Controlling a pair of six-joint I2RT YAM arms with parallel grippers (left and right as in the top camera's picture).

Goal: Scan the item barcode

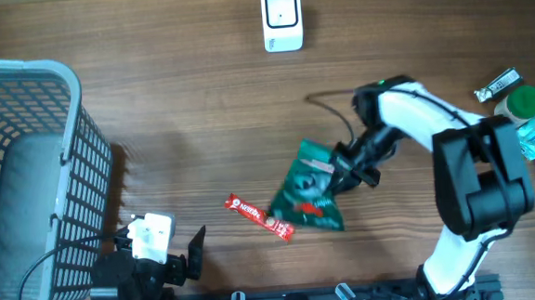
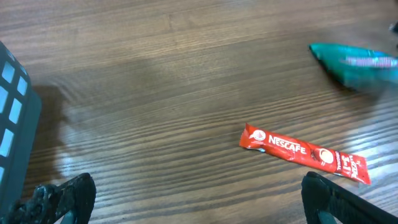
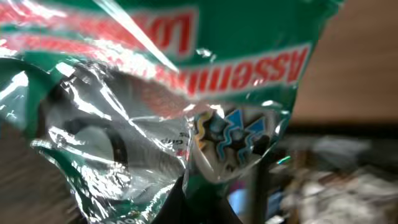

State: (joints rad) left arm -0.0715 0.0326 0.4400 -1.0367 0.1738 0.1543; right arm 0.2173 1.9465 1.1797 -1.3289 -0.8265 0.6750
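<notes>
Roughly diagonal green packet [image 1: 306, 196], far end pinched by right claw [image 1: 341, 171].

**Right arm reaching with jaws shut, left arm folded with jaws wide**

The right arm [image 1: 414, 113], white with black segments, rises from the near edge on the right. It bends at a bulky black joint and stretches left toward the middle. At its tip the right gripper [image 1: 345, 175] points down and to the left, jaws pinched together on the edge of a green packet [image 1: 306, 199]. The left arm [image 1: 127, 280] sits folded at the near left. The left gripper [image 2: 196, 190] faces forward well above the surface, its two dark fingers [image 2: 68, 199] spread wide apart
</notes>
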